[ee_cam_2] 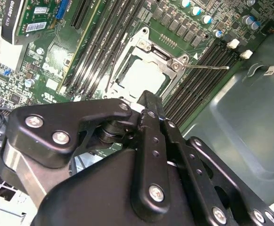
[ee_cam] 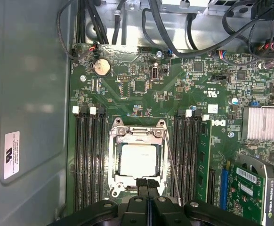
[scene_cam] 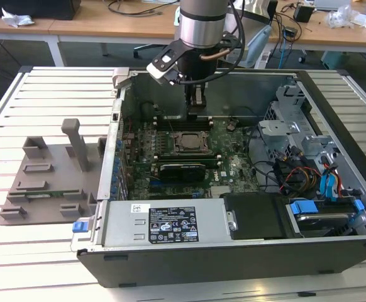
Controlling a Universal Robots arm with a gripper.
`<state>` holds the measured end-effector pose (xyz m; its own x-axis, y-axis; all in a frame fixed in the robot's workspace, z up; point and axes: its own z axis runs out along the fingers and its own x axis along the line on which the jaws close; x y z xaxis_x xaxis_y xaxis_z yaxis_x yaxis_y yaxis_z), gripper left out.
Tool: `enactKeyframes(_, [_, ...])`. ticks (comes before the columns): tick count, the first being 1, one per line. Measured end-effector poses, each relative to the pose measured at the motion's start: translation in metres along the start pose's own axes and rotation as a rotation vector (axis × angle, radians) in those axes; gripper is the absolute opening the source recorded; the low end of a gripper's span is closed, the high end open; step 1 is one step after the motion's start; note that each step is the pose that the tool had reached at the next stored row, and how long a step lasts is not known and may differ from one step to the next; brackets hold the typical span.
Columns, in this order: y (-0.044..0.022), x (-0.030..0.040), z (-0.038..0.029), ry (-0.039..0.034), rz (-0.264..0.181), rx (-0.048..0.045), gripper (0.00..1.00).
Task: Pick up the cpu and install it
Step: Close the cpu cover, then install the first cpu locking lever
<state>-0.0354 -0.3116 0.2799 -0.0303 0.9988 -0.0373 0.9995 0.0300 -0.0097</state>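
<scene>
The cpu (ee_cam: 138, 160) is a silvery square chip lying flat inside the metal socket frame (ee_cam: 137, 135) on the green motherboard (ee_cam: 174, 94). In the second wrist view the cpu (ee_cam_2: 144, 77) sits in the same frame, just beyond my fingertips. My gripper (ee_cam: 147, 184) is shut with nothing between its fingers, and its tips hover at the socket's edge. In the exterior view the gripper (scene_cam: 197, 112) hangs inside the open computer case, a little above and behind the socket frame (scene_cam: 188, 142). The socket's thin latch lever (ee_cam: 171, 165) stands out beside the frame.
Rows of black memory slots (ee_cam: 87, 160) flank the socket. A graphics card (scene_cam: 182, 170) lies in front of it, with the power supply (scene_cam: 164, 223) nearer still. Drive bays and cables (scene_cam: 309, 163) crowd the exterior view's right. A grey fixture tray (scene_cam: 48, 173) rests on the slatted table outside.
</scene>
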Motion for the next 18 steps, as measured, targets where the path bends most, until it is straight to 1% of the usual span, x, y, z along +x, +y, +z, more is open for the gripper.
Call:
enactKeyframes(12, [0.0000, 0.0000, -0.0007, -0.0001, -0.002, 0.0000, 0.11])
enactKeyframes(16, [0.0000, 0.0000, -0.0007, -0.0002, -0.021, -0.0008, 0.11])
enactKeyframes(18, [0.0000, 0.0000, -0.0007, -0.0004, -0.042, -0.0017, 0.11])
